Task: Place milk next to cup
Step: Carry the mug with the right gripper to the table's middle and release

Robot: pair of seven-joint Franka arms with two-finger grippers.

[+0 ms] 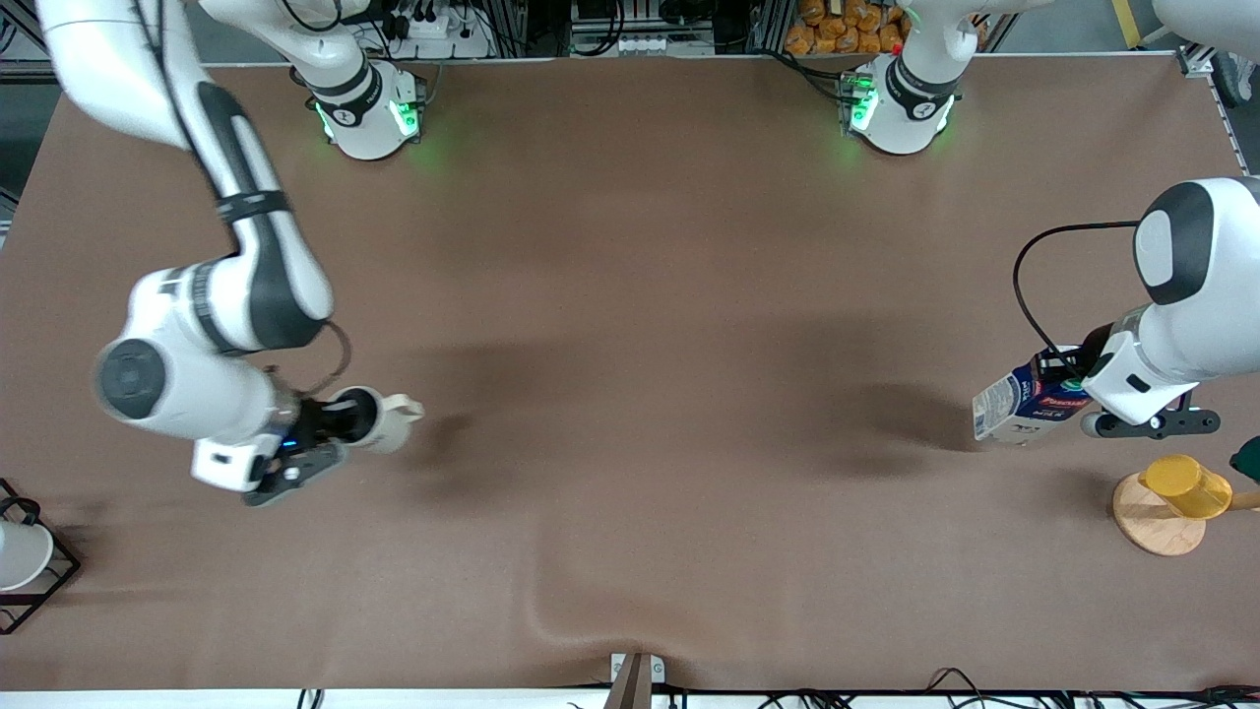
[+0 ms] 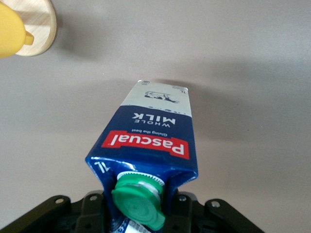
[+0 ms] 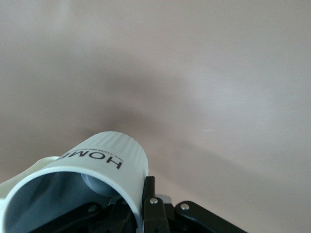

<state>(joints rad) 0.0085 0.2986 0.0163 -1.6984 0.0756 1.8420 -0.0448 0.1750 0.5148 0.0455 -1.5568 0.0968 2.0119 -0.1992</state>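
Gripping the milk (image 1: pixel 1024 402) top, left pincer (image 1: pixel 1068 379); right pincer (image 1: pixel 340 423) clamps cup (image 1: pixel 389 418).

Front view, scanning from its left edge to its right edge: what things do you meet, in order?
White cup in wire frame → right gripper holding the cup → milk held in left gripper → yellow cup on wooden disc.

A robotics lab, not a home. Two white arms (image 1: pixel 226 295) bolted at the upper edge of a brown-covered table (image 1: pixel 630 295), bases lit green. Power strips (image 1: pixel 433 25), metal framing and cable bundles crowded along that edge; more cables (image 1: pixel 945 679) trailing off the lower edge.
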